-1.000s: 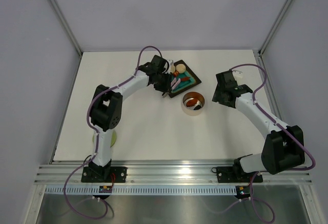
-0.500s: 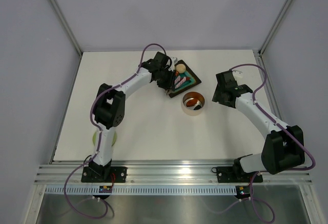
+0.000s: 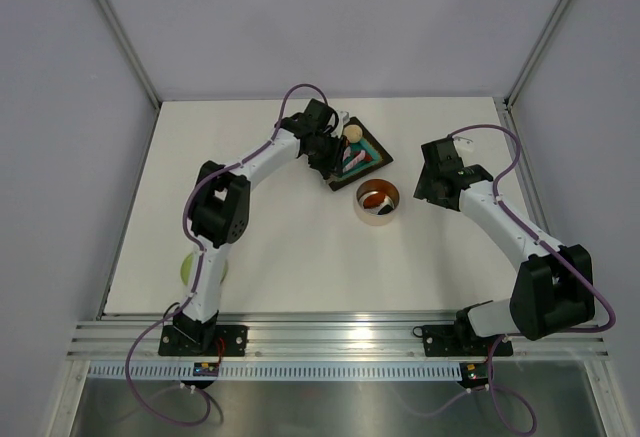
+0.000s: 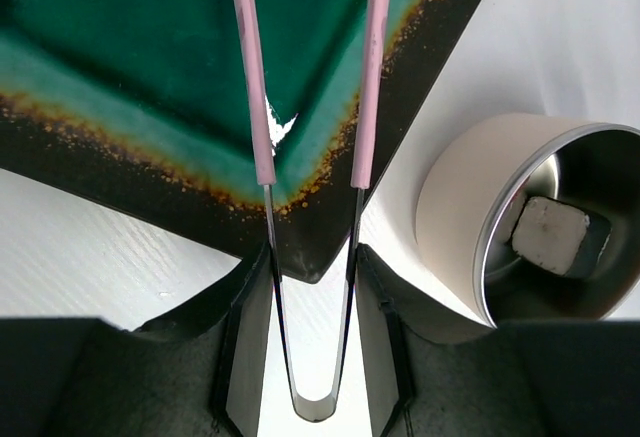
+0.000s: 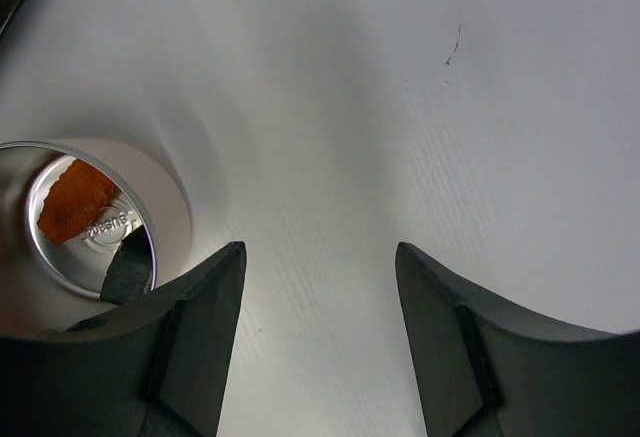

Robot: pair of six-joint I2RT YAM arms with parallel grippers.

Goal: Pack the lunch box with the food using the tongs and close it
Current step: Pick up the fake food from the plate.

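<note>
Steel lunch box holds some food — more waits on the tray, lid off; left gripper clasps tongs, right gripper gapes empty.

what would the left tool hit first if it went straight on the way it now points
Probably the teal tray: its dark corner lies just ahead of the left tool, under the tongs it holds. Height is unclear.
</note>
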